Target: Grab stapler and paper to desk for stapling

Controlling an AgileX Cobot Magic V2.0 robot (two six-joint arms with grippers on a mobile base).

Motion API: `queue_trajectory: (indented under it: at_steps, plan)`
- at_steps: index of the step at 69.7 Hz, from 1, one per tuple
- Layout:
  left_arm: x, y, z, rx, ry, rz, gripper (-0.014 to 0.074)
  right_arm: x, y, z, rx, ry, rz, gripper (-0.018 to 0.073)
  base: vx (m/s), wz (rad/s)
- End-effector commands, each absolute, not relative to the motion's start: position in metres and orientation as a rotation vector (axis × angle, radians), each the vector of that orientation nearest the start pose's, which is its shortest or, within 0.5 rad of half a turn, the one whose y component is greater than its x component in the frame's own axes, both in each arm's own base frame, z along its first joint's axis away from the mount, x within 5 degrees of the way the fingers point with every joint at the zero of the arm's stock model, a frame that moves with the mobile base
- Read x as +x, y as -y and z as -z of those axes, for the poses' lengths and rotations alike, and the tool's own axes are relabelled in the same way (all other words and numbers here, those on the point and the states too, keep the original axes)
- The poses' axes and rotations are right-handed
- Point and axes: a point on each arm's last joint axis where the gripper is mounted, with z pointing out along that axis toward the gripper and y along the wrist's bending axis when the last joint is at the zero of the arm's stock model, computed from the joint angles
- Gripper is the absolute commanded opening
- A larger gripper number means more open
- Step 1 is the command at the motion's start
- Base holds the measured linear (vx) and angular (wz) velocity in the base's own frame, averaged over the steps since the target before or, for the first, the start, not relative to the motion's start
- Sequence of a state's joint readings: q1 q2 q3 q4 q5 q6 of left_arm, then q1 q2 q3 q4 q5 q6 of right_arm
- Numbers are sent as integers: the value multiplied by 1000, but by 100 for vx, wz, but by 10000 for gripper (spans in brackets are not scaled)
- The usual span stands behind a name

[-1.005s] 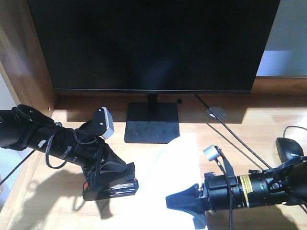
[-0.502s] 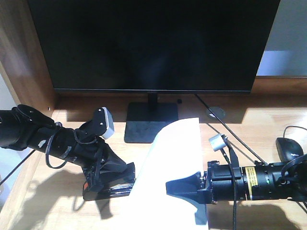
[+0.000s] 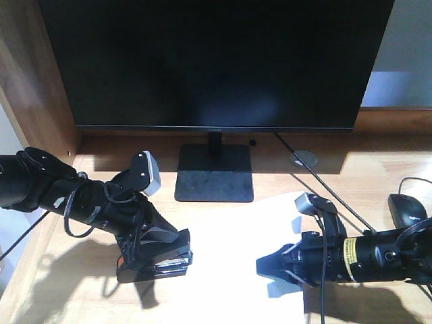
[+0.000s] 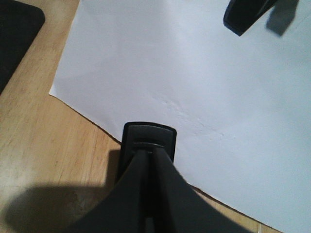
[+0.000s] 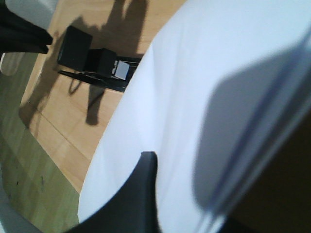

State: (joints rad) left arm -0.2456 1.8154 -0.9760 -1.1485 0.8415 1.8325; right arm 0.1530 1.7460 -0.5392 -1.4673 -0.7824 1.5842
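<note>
There: left claw (image 3: 167, 248) clamps stapler (image 3: 162, 267) beside paper (image 3: 226, 250); right claw (image 3: 273, 275), can't tell; light floppy sheet, pinch its edge.

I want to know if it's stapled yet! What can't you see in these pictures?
- Left wrist view: the left gripper and the top of the stapler hide whether the paper is inside its mouth.
- Front view: glare washes out the paper's edges; the right arm covers the mouse's near end.
- Right wrist view: blur near the lens hides whether the right gripper pinches the paper.
</note>
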Motion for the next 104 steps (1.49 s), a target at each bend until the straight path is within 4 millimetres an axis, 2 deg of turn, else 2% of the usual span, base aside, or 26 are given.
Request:
queue_trajectory:
  at_steps: [1, 13, 30, 41, 55, 75, 91, 104]
  plan:
    - [305, 145, -192, 1406, -1923, 801, -6, 242, -102, -137, -209, -2453, -1165, -6, 0, 0]
    - [305, 145, -192, 1406, -1923, 801, -6, 241, -104, -140, -117, -2470, -1259, -6, 0, 0]
    - [305, 145, -192, 1406, -1923, 801, -6, 234, -115, -145, -83, -2414, -1586, -5, 0, 0]
    - [305, 145, -192, 1406, -1923, 801, -6, 233, -119, -141, -61, -2379, -1715, -3, 0, 0]
    - [305, 145, -192, 1406, -1923, 801, -6, 240, -118, -130, 81, -2379, -1724, -2, 0, 0]
    - [305, 145, -192, 1406, -1923, 801, -6, 241, -116, -110, 147, -2465, -1668, -2, 0, 0]
    - [305, 145, -192, 1406, -1923, 801, -6, 255, -120, -112, 78, -2444, -1680, -2, 0, 0]
    - [305, 145, -192, 1406, -1923, 801, -6, 264, -122, -114, 95, -2440, -1692, -2, 0, 0]
